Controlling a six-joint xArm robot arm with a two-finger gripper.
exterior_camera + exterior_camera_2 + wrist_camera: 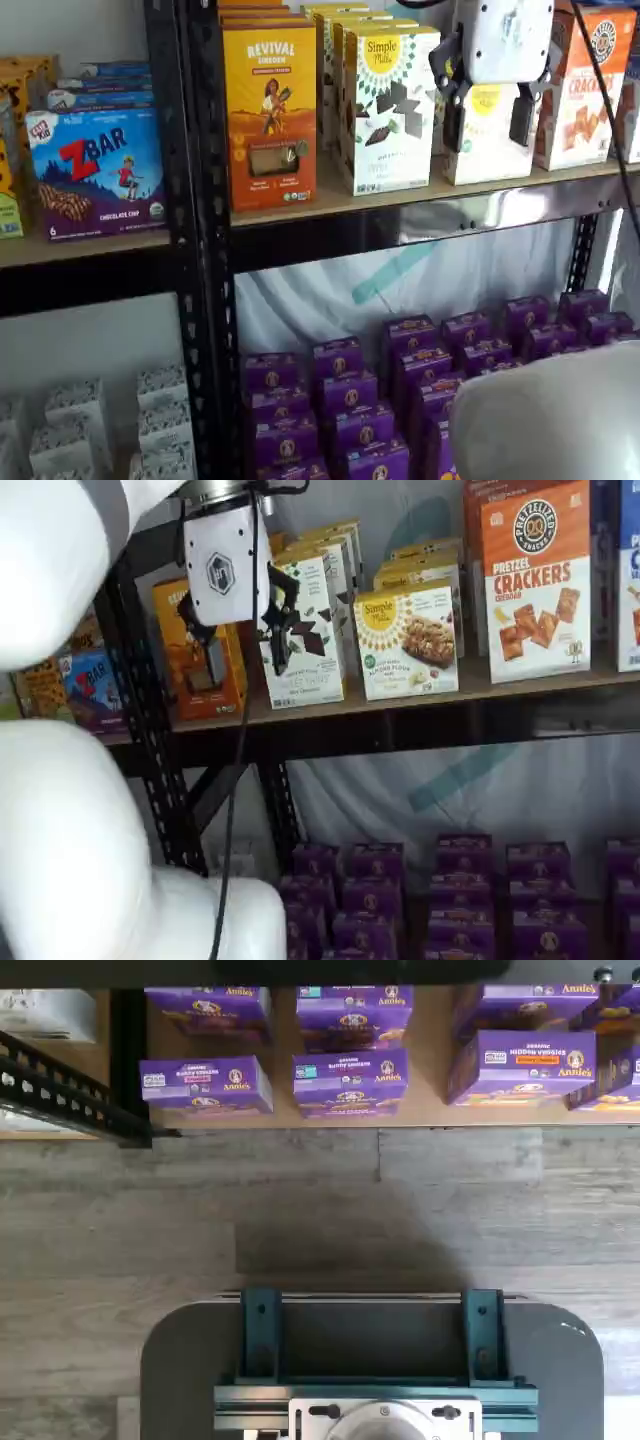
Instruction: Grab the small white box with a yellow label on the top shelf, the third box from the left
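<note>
The small white box (pixel 420 640) with a yellow sunburst is sitting right of frame centre on the tan wooden top shelf (pixel 520 688), with narrow gaps separating it from the taller white chocolate-square box (pixel 305 630) and the orange-and-white cracker box (pixel 535 580). Its front is partly hidden by the gripper in one view.

one small white box (pixel 419 640)

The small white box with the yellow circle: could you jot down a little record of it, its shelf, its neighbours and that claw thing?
target: small white box with a yellow sunburst, upright, untouched
shelf: tan wooden top shelf
neighbours: taller white box with dark chocolate squares; orange-and-white cracker box
claw: white gripper with black fingers, open, empty, in front of the shelf
below: purple boxes
</note>
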